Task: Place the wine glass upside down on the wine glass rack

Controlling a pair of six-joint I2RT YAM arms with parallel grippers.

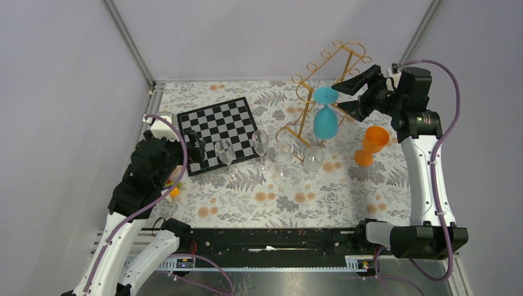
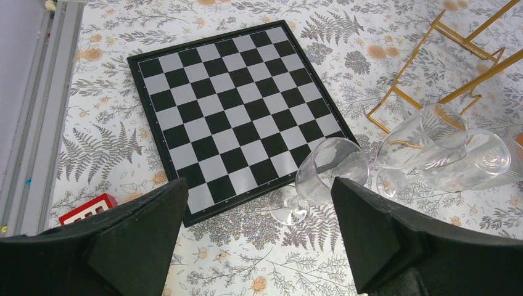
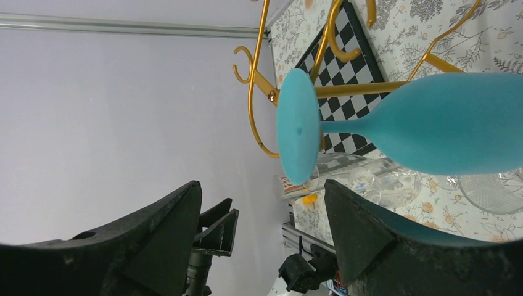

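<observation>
At the 1 o'clock corner of the counter (image 1: pixel 277 206), the right end effector (image 1: pixel 338 97) stands with its fingers spread and nothing between them, tips flanking the foot of the teal wine glass (image 1: pixel 325 117) from the 3 o'clock side without visibly touching it. The glass hangs upside down, foot uppermost against a rail of the wine glass rack (image 3: pixel 354 90) and bowl dangling below. It looks seated, though the right wrist view shows only one rail clearly crossing behind the foot.

The hazard lies in backing out. A finger clipping the foot or stem could swing the glass along the rail or lift it off, and the thin wire rack may rock if nudged. Clear glasses (image 1: pixel 313 159) crowd the counter at 6 o'clock of the hanging bowl, so a drop would likely strike them. An orange glass (image 1: pixel 373 143) stands close by the right forearm, where a careless sweep might topple it.

From its base at 5 o'clock, the right arm rises along the counter's edge, its wrist bent toward 9 o'clock. At 9 o'clock, the left arm sits folded, with the left end effector (image 2: pixel 259 182) agape and empty above the near edge of the chessboard (image 1: pixel 219 126).
</observation>
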